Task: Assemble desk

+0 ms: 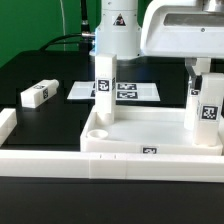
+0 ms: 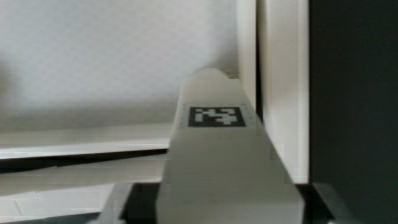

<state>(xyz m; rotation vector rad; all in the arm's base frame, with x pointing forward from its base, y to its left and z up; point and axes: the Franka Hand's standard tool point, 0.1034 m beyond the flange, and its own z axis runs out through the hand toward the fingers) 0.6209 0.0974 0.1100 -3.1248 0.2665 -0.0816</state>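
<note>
The white desk top (image 1: 150,133) lies rim-up at the front of the black table. One tagged white leg (image 1: 103,88) stands upright in its rear corner on the exterior view's left. A second tagged leg (image 1: 207,106) stands upright at the front corner on the exterior view's right, in my gripper (image 1: 200,72). In the wrist view this leg (image 2: 217,140) runs out from between my dark fingers (image 2: 317,205), which press against both of its sides; my gripper (image 2: 217,205) is shut on it. A third leg (image 1: 36,94) lies loose on the table to the exterior view's left.
The marker board (image 1: 128,91) lies flat behind the desk top. White border rails run along the front (image 1: 60,162) and the exterior view's left (image 1: 6,124). The arm's white body (image 1: 118,30) stands at the back, and black table (image 2: 356,100) shows beside the tray rim.
</note>
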